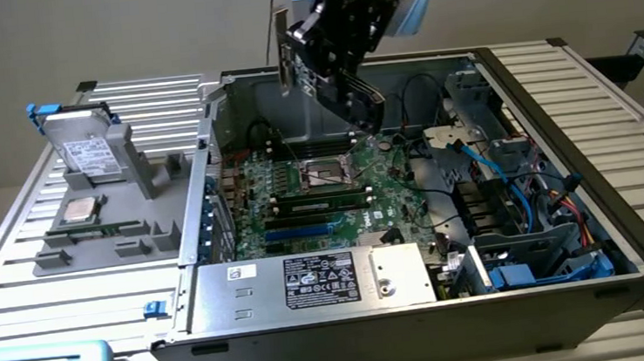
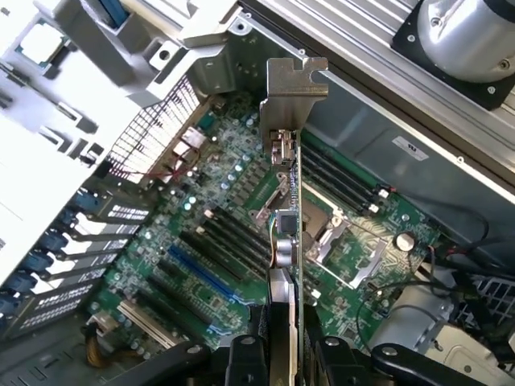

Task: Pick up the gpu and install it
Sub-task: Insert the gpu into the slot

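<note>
My gripper [image 1: 347, 31] is shut on the gpu [image 1: 330, 75] and holds it in the air above the open computer case [image 1: 581, 136], over the back part of the green motherboard [image 1: 311, 190]. The card hangs tilted, its silver bracket [image 1: 284, 57] toward the exterior view's left. In the wrist view the gpu [image 2: 286, 233] is seen edge-on, running from my gripper [image 2: 283, 354] out to its metal bracket [image 2: 295, 84], with black fingers [image 2: 241, 362] on either side of it. Below lie the motherboard's dark slots and a blue slot [image 2: 197, 269]. The card touches nothing in the case.
A grey parts tray [image 1: 129, 245] on the exterior view's left holds a hard drive [image 1: 92, 152], a processor [image 1: 77, 211] and a memory stick [image 1: 99, 226]. Inside the case are the power supply [image 1: 307, 282], the processor socket [image 1: 324, 173], drive cages and loose cables [image 1: 533, 188].
</note>
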Robot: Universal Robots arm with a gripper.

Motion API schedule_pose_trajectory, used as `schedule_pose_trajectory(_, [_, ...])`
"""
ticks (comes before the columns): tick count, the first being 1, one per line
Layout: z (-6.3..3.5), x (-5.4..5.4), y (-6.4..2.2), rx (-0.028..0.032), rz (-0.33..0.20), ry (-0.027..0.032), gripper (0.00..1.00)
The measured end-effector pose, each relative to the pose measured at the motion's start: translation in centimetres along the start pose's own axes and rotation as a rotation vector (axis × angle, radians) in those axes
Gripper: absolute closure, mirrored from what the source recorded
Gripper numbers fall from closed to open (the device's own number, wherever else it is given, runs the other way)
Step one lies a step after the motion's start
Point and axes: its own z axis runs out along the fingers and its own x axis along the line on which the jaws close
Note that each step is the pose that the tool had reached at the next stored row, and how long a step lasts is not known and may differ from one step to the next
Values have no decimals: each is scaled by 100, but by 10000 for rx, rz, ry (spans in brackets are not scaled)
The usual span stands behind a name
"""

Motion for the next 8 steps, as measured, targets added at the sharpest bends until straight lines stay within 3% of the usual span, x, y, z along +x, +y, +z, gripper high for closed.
schedule_pose_trajectory(8, [0,0,0,13,-1457,172,72])
